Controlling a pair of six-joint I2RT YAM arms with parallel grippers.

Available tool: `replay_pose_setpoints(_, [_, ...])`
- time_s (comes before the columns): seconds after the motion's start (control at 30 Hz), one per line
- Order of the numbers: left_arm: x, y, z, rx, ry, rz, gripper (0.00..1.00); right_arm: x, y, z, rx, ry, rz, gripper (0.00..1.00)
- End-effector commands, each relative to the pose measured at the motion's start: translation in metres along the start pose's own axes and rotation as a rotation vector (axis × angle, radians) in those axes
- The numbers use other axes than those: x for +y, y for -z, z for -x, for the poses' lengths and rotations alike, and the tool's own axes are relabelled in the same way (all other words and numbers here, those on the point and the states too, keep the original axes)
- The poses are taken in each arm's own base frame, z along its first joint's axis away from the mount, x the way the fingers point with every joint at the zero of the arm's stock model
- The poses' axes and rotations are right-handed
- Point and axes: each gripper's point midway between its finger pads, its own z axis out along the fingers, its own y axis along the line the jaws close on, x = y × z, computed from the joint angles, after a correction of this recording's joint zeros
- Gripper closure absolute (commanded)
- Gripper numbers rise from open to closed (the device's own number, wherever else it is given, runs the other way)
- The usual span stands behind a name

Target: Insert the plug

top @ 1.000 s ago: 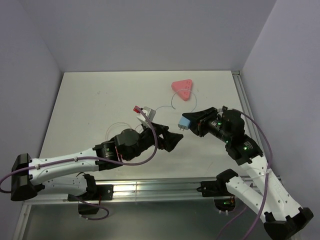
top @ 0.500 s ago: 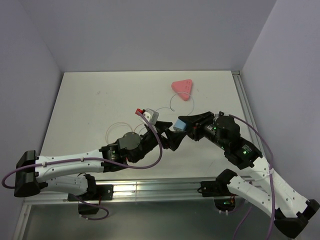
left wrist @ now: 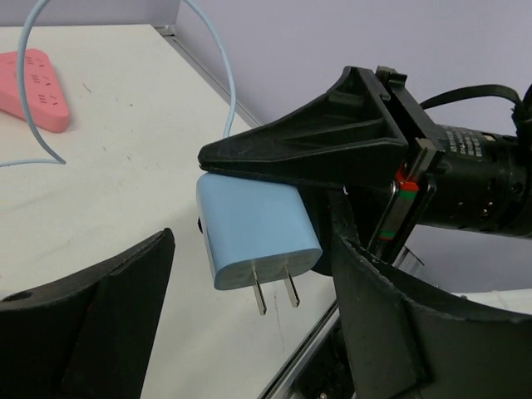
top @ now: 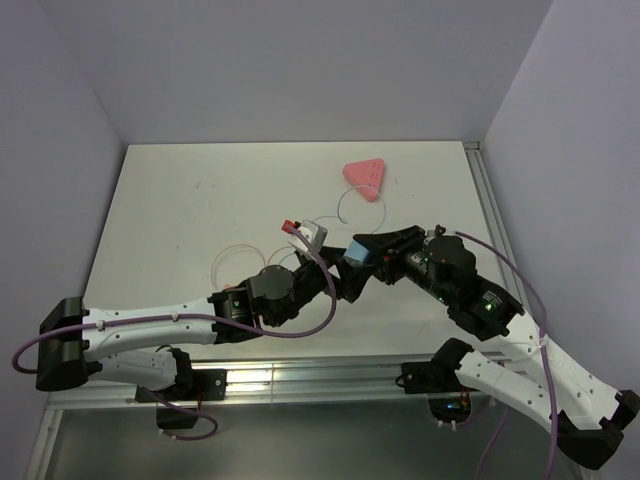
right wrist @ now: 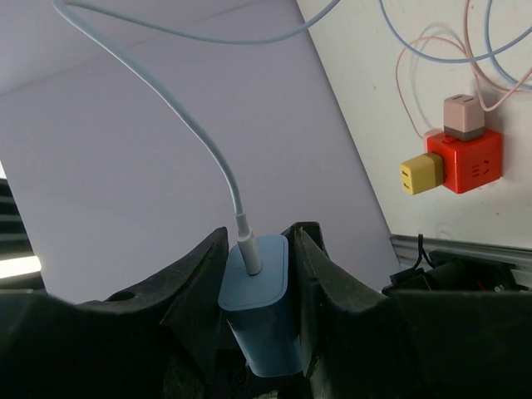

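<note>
- Plug (left wrist: 253, 237): light-blue, boxy; held off the table at 6 o'clock from the pink socket strip (top: 364, 180) in the top view. Two prongs bare.
- Right gripper (right wrist: 256, 249): pinching the plug's side faces.
- Left gripper (top: 345, 282): spread, at 7 o'clock of the plug, fingers either side, apart from it.
- Handling, judged: light, rigid, smooth, likely slippery. Grasp the broad faces, clear of prongs and cable (right wrist: 235, 202).

I see soft, even overhead light; the white table (top: 180, 200) is bright, shadows faint. The front rail (top: 300, 373) glints. Both wrist views read crisp.
</note>
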Motion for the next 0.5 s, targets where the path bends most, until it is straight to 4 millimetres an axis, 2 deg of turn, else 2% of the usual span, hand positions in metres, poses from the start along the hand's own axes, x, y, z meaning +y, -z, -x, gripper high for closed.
replay_pose_setpoints(0.0, [-0.008, -0.003, 0.019, -0.041, -0.002, 0.005, 0.21, 0.035, 0.01, -0.003, -0.011, -0.019, 0.095, 1.0])
replay_pose_setpoints(0.07, [-0.008, -0.001, 0.022, -0.051, 0.0, 0.003, 0.28, 0.035, 0.01, -0.006, -0.005, -0.007, 0.09, 1.0])
replay_pose_setpoints(0.17, [-0.005, 0.003, 0.028, -0.071, 0.007, 0.012, 0.51, 0.035, 0.01, -0.009, 0.01, 0.001, 0.091, 1.0])
replay_pose_setpoints(0.2, [-0.004, 0.003, 0.028, -0.072, 0.009, 0.016, 0.62, 0.036, 0.011, -0.01, 0.014, 0.004, 0.095, 1.0])
replay_pose_setpoints(0.27, [-0.002, 0.004, 0.032, -0.078, 0.006, 0.029, 0.72, 0.036, 0.012, -0.013, 0.025, 0.018, 0.091, 1.0])
replay_pose_setpoints(0.3, [-0.001, 0.005, 0.033, -0.078, 0.005, 0.036, 0.96, 0.037, 0.012, -0.015, 0.031, 0.027, 0.093, 0.95])
replay_pose_setpoints(0.33, [0.0, 0.005, 0.036, -0.077, 0.009, 0.041, 1.0, 0.036, 0.012, -0.018, 0.045, 0.055, 0.092, 0.88])
replay_pose_setpoints(0.37, [0.002, 0.006, 0.035, -0.065, 0.019, 0.046, 1.0, 0.042, 0.014, -0.02, 0.053, 0.074, 0.109, 0.82])
replay_pose_setpoints(0.4, [0.002, 0.007, 0.034, -0.055, 0.027, 0.039, 1.0, 0.043, 0.015, -0.021, 0.053, 0.1, 0.111, 0.66])
replay_pose_setpoints(0.43, [0.004, 0.009, 0.041, -0.061, 0.047, 0.031, 1.0, 0.044, 0.016, -0.02, 0.044, 0.166, 0.117, 0.59])
replay_pose_setpoints(0.47, [0.002, 0.012, 0.033, -0.021, 0.073, -0.006, 1.0, 0.047, 0.019, -0.02, 0.036, 0.204, 0.11, 0.34])
